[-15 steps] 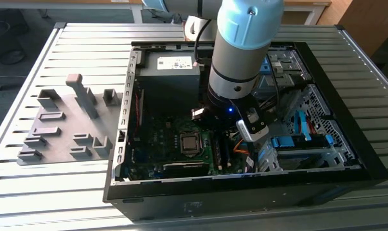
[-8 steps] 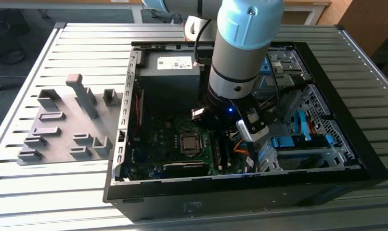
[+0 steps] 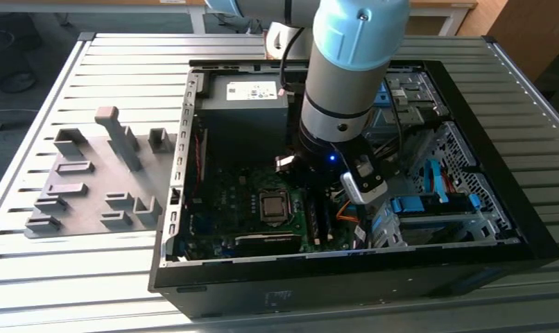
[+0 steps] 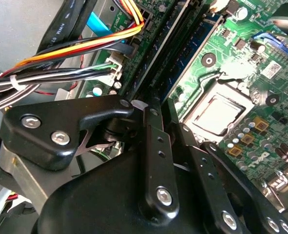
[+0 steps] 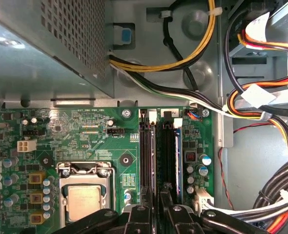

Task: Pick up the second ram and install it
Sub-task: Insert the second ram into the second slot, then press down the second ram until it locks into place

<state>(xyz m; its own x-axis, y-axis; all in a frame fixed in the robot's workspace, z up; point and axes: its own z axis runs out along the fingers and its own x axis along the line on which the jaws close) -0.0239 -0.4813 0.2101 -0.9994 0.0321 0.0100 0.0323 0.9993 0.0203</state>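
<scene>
- Exterior view's left: grey holder tray [image 3: 85, 187] on the slatted table [image 3: 122, 69]; blocks stand with no stick in them, so presumably already unloaded
- Centre: open computer case [image 3: 354, 267] lying on its side, board facing up; gives straight-down access for the arm [image 3: 354, 69]
- CPU socket [image 5: 85, 195] just beside the memory slots [image 5: 178, 156]; bare metal lid, no cooler in the way
- The second ram [image 5: 156, 165] over the slot bank, seen edge-on in the first wrist view as a thin dark strip running along the slots; appears lined up with one slot, probably for a straight push; cannot tell whether fully seated or whether the end latches have closed
- Gripper [image 5: 157, 207] directly above that strip, pointing down into the case; jaws drawn nearly together with only a thin gap, apparently around the stick but not pinching its flat faces; a grip near the stick's middle would likely keep it level on the way in; same near-closed stance in the second wrist view [image 4: 167, 109]
- Exterior view's right: cable bundle [image 5: 261, 117] and drive cage [image 3: 428, 205] close to the slots but apart from the gripper; snag risk judged low
</scene>
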